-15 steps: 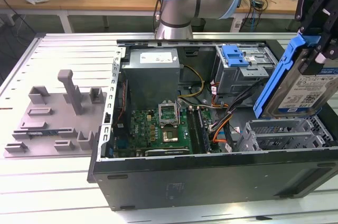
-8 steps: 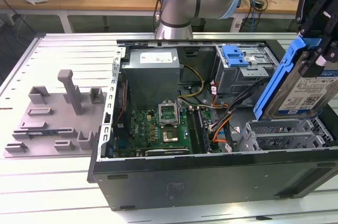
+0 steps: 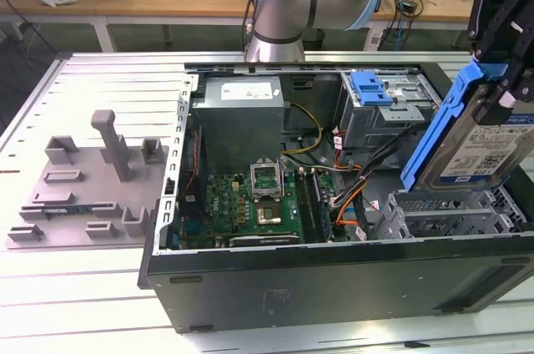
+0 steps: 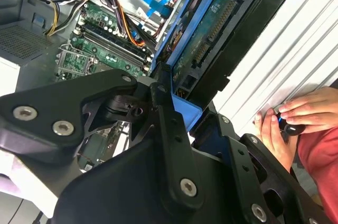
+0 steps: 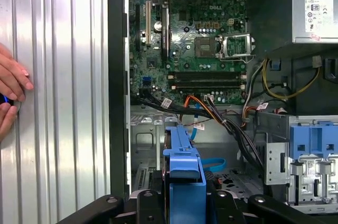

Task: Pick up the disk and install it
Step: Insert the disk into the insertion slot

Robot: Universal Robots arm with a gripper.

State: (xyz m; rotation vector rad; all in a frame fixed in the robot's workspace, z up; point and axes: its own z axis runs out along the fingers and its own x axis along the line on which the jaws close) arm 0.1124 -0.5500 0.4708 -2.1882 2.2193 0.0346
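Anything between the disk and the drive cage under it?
Nothing visible. The claw holds the disk tilted just above the open drive cage. The cable bundle runs beside the cage, and a blue cable loops close by.

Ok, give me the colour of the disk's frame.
Blue; the frame shows best in the exterior view.

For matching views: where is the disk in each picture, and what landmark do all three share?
Exterior view: the disk, clamped by the gripper, hangs tilted at the exterior view's right, above the drive cage.
Second wrist view: the disk shows its circuit-board side, beside the motherboard.
First wrist view: the disk is edge-on, its blue edge nearest the camera.
Shared landmark: the green motherboard.
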